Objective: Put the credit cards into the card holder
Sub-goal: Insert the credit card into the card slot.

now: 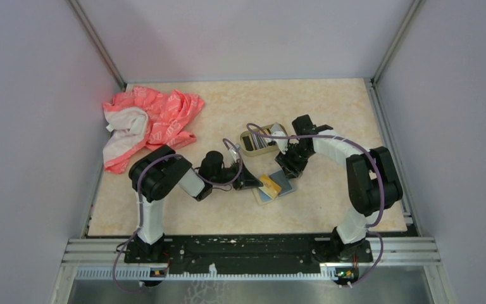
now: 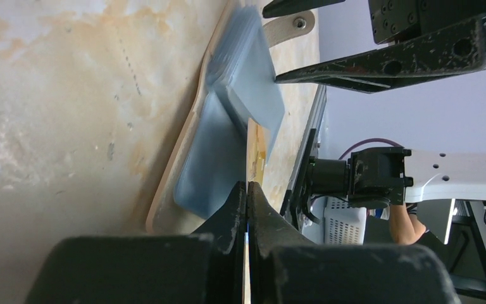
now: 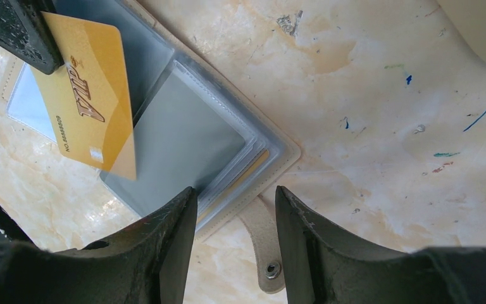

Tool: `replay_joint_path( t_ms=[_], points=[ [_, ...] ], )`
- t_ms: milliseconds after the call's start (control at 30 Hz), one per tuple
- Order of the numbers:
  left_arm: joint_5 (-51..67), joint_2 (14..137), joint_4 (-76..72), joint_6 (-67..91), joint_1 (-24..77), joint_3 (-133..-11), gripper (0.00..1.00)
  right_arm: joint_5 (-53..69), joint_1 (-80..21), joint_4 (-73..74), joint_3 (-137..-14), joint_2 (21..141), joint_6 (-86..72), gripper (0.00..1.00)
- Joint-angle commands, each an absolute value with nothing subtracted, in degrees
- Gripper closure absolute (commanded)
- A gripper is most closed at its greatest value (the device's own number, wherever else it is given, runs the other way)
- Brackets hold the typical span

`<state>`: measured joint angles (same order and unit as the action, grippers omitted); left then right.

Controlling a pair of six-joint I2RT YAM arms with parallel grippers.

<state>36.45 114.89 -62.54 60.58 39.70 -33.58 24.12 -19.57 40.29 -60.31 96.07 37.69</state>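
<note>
Left gripper (image 2: 247, 201) is clamped shut on one end of a gold card (image 3: 88, 101) printed with VIP, and holds it slanted over the card holder (image 3: 190, 136), with the free end out over the clear sleeves. Whether that end touches the plastic cannot be told. Lying open and flat on the table (image 1: 329, 114), the card holder is a cream wallet with a stack of stitched transparent sleeves, and its snap strap (image 3: 262, 247) pokes out from one edge. Right gripper (image 3: 235, 206) hangs over that strap edge, on the opposite side of the holder from the left one. Its jaws are spread about halfway with nothing between them, and the holder's rim and the strap show through the gap. Seen from above, both grippers crowd in on the holder from either side. Just beyond the holder, toward the back of the table, sits a small tin (image 1: 247, 149) with more cards (image 1: 261, 140) standing on edge inside. A pink cloth (image 1: 149, 123) lies crumpled well to the left of the holder.
</note>
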Motion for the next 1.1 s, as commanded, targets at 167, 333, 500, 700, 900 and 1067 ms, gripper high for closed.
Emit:
replay_joint_path(
  t_ms=[167, 333, 500, 700, 900, 1067],
  points=[
    [38.37, 116.63, -60.84, 60.05, 39.73, -36.73, 1.0, 25.4, -19.29, 40.52, -61.71, 95.03, 37.7, 0.5],
    [39.47, 117.47, -60.51, 61.42, 39.73, -36.81, 1.0, 25.57, -19.26, 40.52, -61.77, 94.84, 37.64, 0.49],
    [40.26, 118.26, -56.75, 62.03, 39.78, -38.23, 1.0, 25.7, -19.28, 40.28, -61.66, 94.51, 37.62, 0.47],
    [39.96, 119.01, -51.92, 61.41, 39.81, -40.62, 1.0, 26.48, -19.3, 39.56, -61.15, 93.03, 37.7, 0.45],
    [39.23, 119.27, -45.66, 59.46, 39.9, -42.98, 1.0, 26.89, -19.29, 39.1, -60.83, 92.34, 37.78, 0.45],
    [38.98, 119.18, -42.34, 58.32, 39.99, -43.57, 1.0, 26.35, -19.79, 38.7, -60.61, 93.25, 37.52, 0.47]
  ],
)
